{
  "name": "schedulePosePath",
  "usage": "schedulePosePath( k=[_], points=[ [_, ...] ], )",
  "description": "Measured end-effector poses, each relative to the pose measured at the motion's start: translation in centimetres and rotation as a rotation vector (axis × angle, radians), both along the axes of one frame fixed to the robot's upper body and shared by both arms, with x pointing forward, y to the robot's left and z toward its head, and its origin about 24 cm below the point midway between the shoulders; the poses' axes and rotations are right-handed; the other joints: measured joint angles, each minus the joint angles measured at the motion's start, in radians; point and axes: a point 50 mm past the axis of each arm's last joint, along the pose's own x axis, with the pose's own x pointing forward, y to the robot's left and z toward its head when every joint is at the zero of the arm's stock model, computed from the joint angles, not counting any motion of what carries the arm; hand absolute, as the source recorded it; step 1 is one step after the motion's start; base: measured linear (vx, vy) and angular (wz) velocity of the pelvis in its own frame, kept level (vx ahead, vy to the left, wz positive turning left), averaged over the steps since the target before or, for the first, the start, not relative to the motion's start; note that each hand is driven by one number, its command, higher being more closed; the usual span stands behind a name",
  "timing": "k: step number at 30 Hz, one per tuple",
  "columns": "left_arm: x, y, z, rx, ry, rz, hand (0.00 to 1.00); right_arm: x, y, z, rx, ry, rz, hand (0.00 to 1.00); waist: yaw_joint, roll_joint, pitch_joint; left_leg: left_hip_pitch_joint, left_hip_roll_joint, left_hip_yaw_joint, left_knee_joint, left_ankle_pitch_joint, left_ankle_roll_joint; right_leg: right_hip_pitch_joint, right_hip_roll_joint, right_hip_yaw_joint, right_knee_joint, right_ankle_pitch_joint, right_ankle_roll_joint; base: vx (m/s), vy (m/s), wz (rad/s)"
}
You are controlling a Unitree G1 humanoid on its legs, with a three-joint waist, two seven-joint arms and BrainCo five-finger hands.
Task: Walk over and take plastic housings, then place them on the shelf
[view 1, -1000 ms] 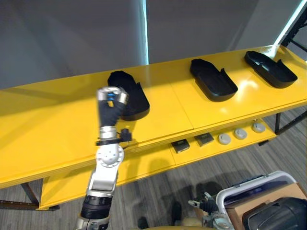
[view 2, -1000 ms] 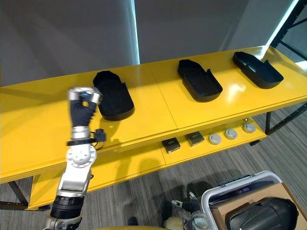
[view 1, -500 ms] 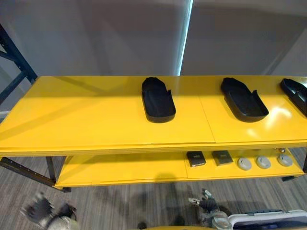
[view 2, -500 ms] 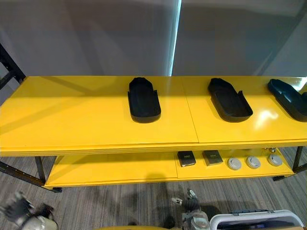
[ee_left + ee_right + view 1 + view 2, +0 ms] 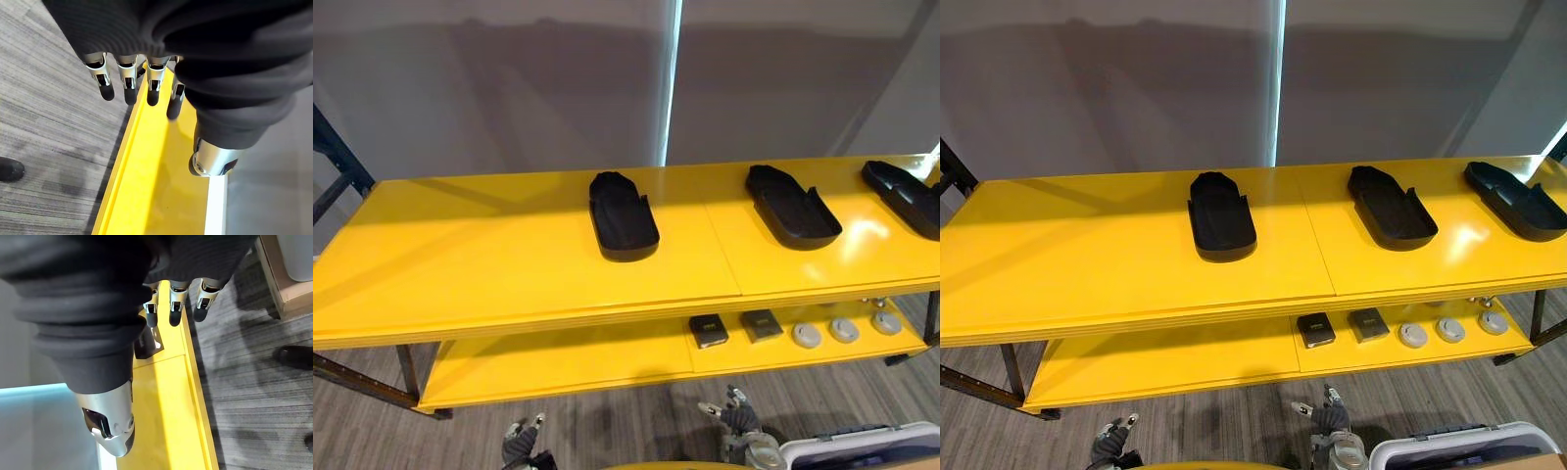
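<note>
Three black plastic housings lie on the yellow shelf [image 5: 480,264]: one in the middle [image 5: 624,215], one further right [image 5: 792,207] and one at the right end [image 5: 906,196]. My left hand [image 5: 522,446] hangs low in front of the shelf, well below the housings. In its wrist view the left hand [image 5: 129,81] has straight fingers over the floor and the shelf's edge, holding nothing. My right hand [image 5: 734,421] hangs low too, and its fingers [image 5: 176,308] are straight and empty.
On the lower yellow shelf lie two dark square parts [image 5: 709,330] and several round grey discs [image 5: 807,335]. A white bin's rim [image 5: 862,446] sits on the floor at the lower right. A dark rack post [image 5: 337,162] stands at the left end.
My left hand was raised at the middle housing a second ago; it has dropped to near the floor with fingers straightened. The housing stays on the shelf. The camera has shifted.
</note>
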Motion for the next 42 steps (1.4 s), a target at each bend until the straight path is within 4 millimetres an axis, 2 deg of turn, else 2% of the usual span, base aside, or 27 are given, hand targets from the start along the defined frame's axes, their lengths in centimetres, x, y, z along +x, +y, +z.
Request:
schedulePosePath(
  k=[5, 8, 9, 10, 14, 18, 20, 22, 23, 24, 25, 26, 28, 29, 30, 31, 32, 33, 34, 35, 36, 37, 40, 42],
  points=[
    [0.4, 0.2, 0.1, 0.029, 0.007, -0.073, 0.00, -0.2, -0.5, -0.1, -0.026, 0.012, 0.000, 0.00, -0.002, -0.010, 0.008, 0.011, 0.002, 0.006, 0.004, -0.004, -0.006, 0.010, 0.002, 0.008, 0.000, -0.001, 0.000, -0.02, -0.010, -0.03],
    [0.9, 0.2, 0.2, 0.025, -0.004, -0.092, 0.00, 0.0, -0.5, 0.0, -0.039, 0.008, 0.003, 0.00, 0.001, -0.015, 0.027, -0.022, 0.015, 0.023, 0.093, -0.053, -0.009, 0.010, 0.005, 0.031, 0.000, -0.002, -0.003, -0.05, -0.012, -0.18],
    [0.9, 0.2, 0.2, 0.024, -0.004, -0.092, 0.00, 0.2, -0.5, 0.1, -0.042, 0.003, 0.003, 0.00, 0.001, -0.010, 0.033, -0.048, 0.023, 0.024, 0.138, -0.074, -0.009, -0.002, 0.007, 0.042, 0.001, -0.003, -0.003, -0.07, -0.032, -0.38],
    [1.0, 0.2, 0.2, 0.023, -0.009, -0.092, 0.00, 0.6, -0.7, 0.3, -0.051, -0.010, 0.005, 0.00, 0.001, -0.020, 0.031, -0.082, 0.031, 0.025, 0.184, -0.092, -0.012, -0.032, 0.012, 0.061, 0.012, -0.004, -0.004, -0.06, -0.027, -0.32],
    [2.5, -0.7, 0.5, 0.014, -0.042, -0.137, 0.00, 1.6, -1.7, 0.8, -0.084, -0.036, 0.009, 0.00, -0.003, -0.014, 0.051, -0.127, 0.020, -0.011, 0.215, -0.094, -0.011, -0.104, 0.010, 0.107, 0.046, 0.002, -0.006, -0.04, -0.005, -0.35],
    [3.4, -0.7, 0.7, 0.017, -0.067, -0.141, 0.00, 2.4, -1.8, 1.1, -0.102, -0.051, 0.021, 0.00, -0.002, -0.020, 0.064, -0.114, 0.010, -0.004, 0.216, -0.108, 0.009, -0.156, 0.018, 0.208, 0.088, 0.023, -0.006, -0.04, 0.029, -0.76],
    [4.3, -0.6, 1.2, 0.028, -0.102, -0.145, 0.00, 3.9, -1.5, 1.7, -0.108, -0.087, 0.042, 0.00, 0.000, -0.030, 0.093, -0.108, 0.002, 0.054, 0.237, -0.129, 0.023, -0.192, 0.027, 0.305, 0.111, 0.046, 0.011, -0.10, 0.060, -1.18],
    [5.4, -0.6, 1.6, 0.037, -0.137, -0.152, 0.00, 5.2, -1.3, 2.5, -0.126, -0.122, 0.068, 0.00, 0.001, -0.041, 0.123, -0.117, 0.003, 0.131, 0.270, -0.151, 0.041, -0.220, 0.029, 0.358, 0.110, 0.063, 0.031, -0.20, 0.077, -1.13],
    [6.0, -0.7, 1.9, 0.039, -0.156, -0.156, 0.00, 5.5, -1.4, 2.8, -0.138, -0.137, 0.076, 0.00, -0.001, -0.035, 0.129, -0.148, 0.016, 0.181, 0.285, -0.156, 0.069, -0.250, 0.019, 0.299, 0.132, 0.018, 0.034, -0.24, 0.066, -0.99],
    [6.3, -0.7, 2.0, 0.040, -0.167, -0.158, 0.00, 5.5, -1.4, 2.8, -0.141, -0.137, 0.076, 0.00, -0.001, -0.029, 0.133, -0.153, 0.025, 0.202, 0.287, -0.155, 0.074, -0.276, 0.005, 0.265, 0.178, 0.002, 0.034, -0.24, 0.086, -0.90],
    [7.0, -0.8, 2.3, 0.041, -0.186, -0.163, 0.00, 5.3, -1.4, 2.6, -0.140, -0.128, 0.074, 0.00, 0.000, -0.026, 0.141, -0.152, 0.039, 0.233, 0.286, -0.155, 0.080, -0.330, -0.014, 0.187, 0.369, -0.048, 0.019, -0.07, 0.066, -0.71],
    [7.1, -0.9, 2.3, 0.040, -0.187, -0.168, 0.00, 4.4, -1.3, 2.2, -0.133, -0.103, 0.068, 0.00, -0.003, -0.029, 0.141, -0.135, 0.044, 0.247, 0.288, -0.155, 0.081, -0.336, -0.039, 0.149, 0.558, -0.129, 0.010, -0.06, 0.070, -0.60],
    [7.1, -0.9, 2.4, 0.046, -0.185, -0.194, 0.00, 3.2, -1.1, 1.5, -0.128, -0.064, 0.065, 0.00, -0.002, -0.035, 0.137, -0.127, 0.050, 0.262, 0.299, -0.155, 0.081, -0.300, -0.071, 0.132, 0.738, -0.235, 0.032, -0.01, -0.012, -0.23],
    [7.3, -0.9, 2.5, 0.050, -0.192, -0.201, 0.00, 2.7, -1.0, 1.3, -0.126, -0.049, 0.068, 0.00, -0.004, -0.046, 0.131, -0.133, 0.051, 0.265, 0.308, -0.154, 0.080, -0.257, -0.086, 0.132, 0.785, -0.275, 0.046, -0.02, -0.062, -0.12],
    [7.4, -0.9, 2.5, 0.049, -0.193, -0.202, 0.00, 2.5, -0.9, 1.2, -0.131, -0.040, 0.075, 0.00, -0.004, -0.051, 0.129, -0.138, 0.052, 0.269, 0.322, -0.154, 0.080, -0.230, -0.095, 0.127, 0.777, -0.291, 0.045, -0.01, -0.116, -0.23],
    [7.4, -1.0, 2.5, 0.046, -0.194, -0.201, 0.00, 2.4, -0.9, 1.0, -0.134, -0.026, 0.085, 0.00, 0.003, -0.066, 0.119, -0.159, 0.057, 0.276, 0.358, -0.154, 0.079, -0.173, -0.105, 0.117, 0.673, -0.322, 0.061, -0.01, -0.120, -0.37],
    [7.4, -1.0, 2.5, 0.047, -0.192, -0.201, 0.00, 2.4, -0.9, 0.9, -0.136, -0.019, 0.092, 0.00, 0.008, -0.072, 0.113, -0.171, 0.059, 0.276, 0.370, -0.149, 0.070, -0.157, -0.096, 0.112, 0.613, -0.331, 0.053, -0.04, -0.176, -0.91],
    [6.9, -1.0, 2.2, 0.041, -0.172, -0.196, 0.00, 3.0, -1.0, 0.9, -0.145, -0.019, 0.102, 0.00, 0.023, -0.067, 0.103, -0.181, 0.070, 0.268, 0.364, -0.139, 0.054, -0.122, -0.065, 0.124, 0.476, -0.328, 0.044, -0.06, -0.191, -1.08],
    [6.8, -1.1, 2.0, 0.035, -0.161, -0.195, 0.00, 3.5, -1.3, 1.0, -0.155, -0.024, 0.107, 0.00, 0.024, -0.062, 0.100, -0.195, 0.072, 0.254, 0.364, -0.138, 0.053, -0.096, -0.045, 0.149, 0.395, -0.317, 0.025, -0.08, -0.209, -1.13],
    [7.0, -1.6, 1.7, 0.022, -0.147, -0.214, 0.00, 3.8, -1.9, 1.1, -0.174, -0.018, 0.106, 0.00, 0.017, -0.050, 0.101, -0.204, 0.079, 0.228, 0.358, -0.126, 0.035, -0.089, -0.028, 0.167, 0.344, -0.292, 0.002, -0.08, -0.195, -0.73],
    [6.9, -2.0, 1.5, 0.014, -0.132, -0.239, 0.00, 3.4, -2.7, 0.9, -0.190, 0.002, 0.095, 0.00, -0.005, -0.048, 0.100, -0.178, 0.087, 0.216, 0.334, -0.110, 0.010, -0.072, -0.012, 0.183, 0.320, -0.274, -0.005, -0.09, -0.152, -0.70],
    [6.8, -2.1, 1.4, 0.012, -0.124, -0.242, 0.00, 2.5, -3.2, 0.7, -0.198, 0.024, 0.085, 0.00, -0.006, -0.046, 0.095, -0.143, 0.090, 0.222, 0.302, -0.103, -0.001, -0.066, 0.002, 0.213, 0.307, -0.262, -0.015, -0.06, -0.097, -0.62],
    [6.2, -2.1, 0.8, 0.002, -0.088, -0.241, 0.00, 1.5, -4.0, 0.4, -0.202, 0.050, 0.054, 0.00, -0.008, -0.030, 0.084, -0.103, 0.089, 0.239, 0.230, -0.085, -0.018, -0.077, 0.026, 0.275, 0.280, -0.227, -0.017, -0.08, -0.035, -0.69],
    [5.9, -2.1, 0.6, -0.001, -0.072, -0.240, 0.00, 1.5, -4.1, 0.3, -0.197, 0.054, 0.040, 0.00, -0.026, -0.018, 0.083, -0.094, 0.095, 0.275, 0.211, -0.074, -0.017, -0.078, 0.035, 0.280, 0.242, -0.190, -0.013, -0.10, -0.012, -0.68]
  ],
)
